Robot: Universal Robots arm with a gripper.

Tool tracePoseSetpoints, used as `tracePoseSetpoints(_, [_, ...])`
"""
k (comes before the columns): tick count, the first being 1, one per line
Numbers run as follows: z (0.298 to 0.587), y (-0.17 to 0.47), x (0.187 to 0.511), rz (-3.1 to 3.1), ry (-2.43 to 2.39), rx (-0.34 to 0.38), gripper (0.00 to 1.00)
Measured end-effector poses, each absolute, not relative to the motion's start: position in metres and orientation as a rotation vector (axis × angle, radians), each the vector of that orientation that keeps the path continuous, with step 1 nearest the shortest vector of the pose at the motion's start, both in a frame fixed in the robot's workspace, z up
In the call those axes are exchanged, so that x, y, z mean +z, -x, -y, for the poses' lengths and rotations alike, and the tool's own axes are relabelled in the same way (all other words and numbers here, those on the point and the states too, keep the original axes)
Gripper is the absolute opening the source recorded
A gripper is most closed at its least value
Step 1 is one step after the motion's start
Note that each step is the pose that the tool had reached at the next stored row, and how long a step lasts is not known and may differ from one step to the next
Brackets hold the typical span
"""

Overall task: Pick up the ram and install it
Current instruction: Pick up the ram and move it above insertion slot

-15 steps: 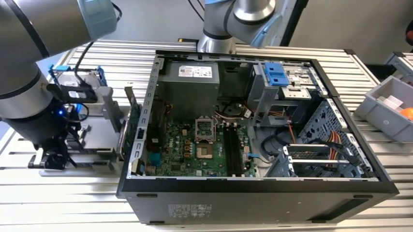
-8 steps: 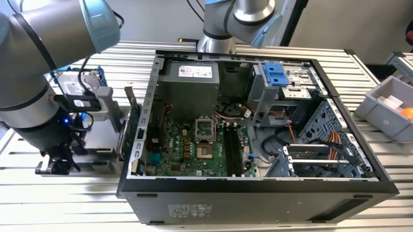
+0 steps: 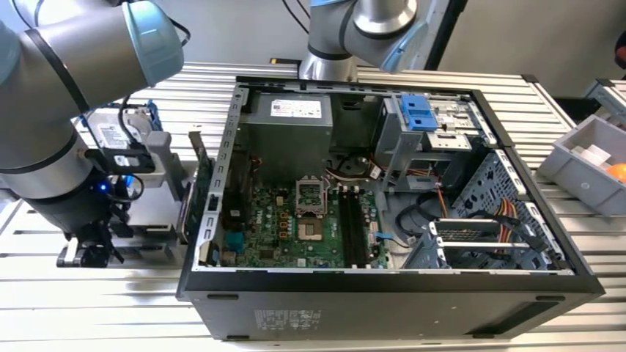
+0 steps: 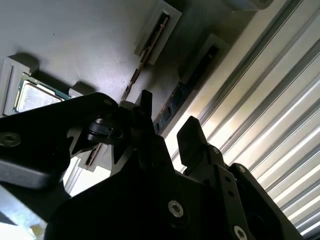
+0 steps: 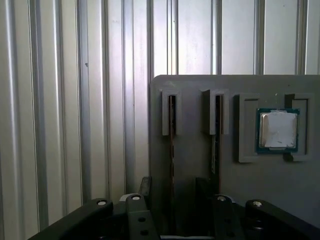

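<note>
Blk pincer (image 5: pixel 174 184) spread apart, astride thin dark ram (image 5: pixel 171 130) standing on edge in matte grey slotted tray (image 5: pixel 190 165), nothing clamped

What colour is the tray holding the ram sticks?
Plain grey. The tray shows best in the first wrist view.

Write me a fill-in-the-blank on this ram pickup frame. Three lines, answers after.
1. The grey tray holds ___ ram sticks standing on edge in slots.
2. The pincer is ___, with one stick lined up in its gap and nothing clamped.
3. In the exterior view, the tray lies off the computer case on the exterior view's ___.

Missing words: two; open; left
</note>
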State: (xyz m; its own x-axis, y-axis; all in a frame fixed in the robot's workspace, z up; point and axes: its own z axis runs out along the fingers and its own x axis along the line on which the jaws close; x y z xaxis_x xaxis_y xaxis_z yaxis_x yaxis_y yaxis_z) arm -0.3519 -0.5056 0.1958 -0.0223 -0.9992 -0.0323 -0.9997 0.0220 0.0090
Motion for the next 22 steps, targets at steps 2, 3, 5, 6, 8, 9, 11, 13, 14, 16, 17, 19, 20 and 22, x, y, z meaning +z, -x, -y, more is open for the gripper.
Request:
tracePoseSetpoints(2, [0.5056, 0.3519, 0.1958, -2.234, 2.185, 0.045, 1.0])
tracePoseSetpoints(3, [0.5056, 0.3519, 0.1957, -2.234, 2.185, 0.045, 1.0])
tracePoseSetpoints(5, [0.5056, 0.3519, 0.1957, -2.234, 2.185, 0.045, 0.0])
tracePoseSetpoints(6, [0.5056, 0.3519, 0.1957, -2.233, 2.185, 0.045, 0.0])
tracePoseSetpoints(8, [0.5055, 0.352, 0.1957, -2.234, 2.184, 0.045, 0.0])
tracePoseSetpoints(9, [0.5055, 0.352, 0.1957, -2.234, 2.185, 0.045, 0.0])
tracePoseSetpoints(11, [0.5056, 0.352, 0.1957, -2.234, 2.185, 0.045, 0.0])
tracePoseSetpoints(13, [0.5056, 0.352, 0.1957, -2.234, 2.185, 0.045, 0.0])
tracePoseSetpoints(14, [0.5056, 0.3521, 0.1957, -2.234, 2.185, 0.045, 0.0])
tracePoseSetpoints(16, [0.5056, 0.3521, 0.1957, -2.234, 2.185, 0.045, 0.0])
tracePoseSetpoints(17, [0.5056, 0.3521, 0.1957, -2.234, 2.185, 0.045, 0.0])
tracePoseSetpoints(19, [0.5056, 0.3522, 0.1958, -2.233, 2.184, 0.045, 0.0])
tracePoseSetpoints(20, [0.5056, 0.3522, 0.1961, -2.233, 2.184, 0.045, 0.0])
tracePoseSetpoints(22, [0.5056, 0.3522, 0.1972, -2.234, 2.185, 0.045, 0.0])
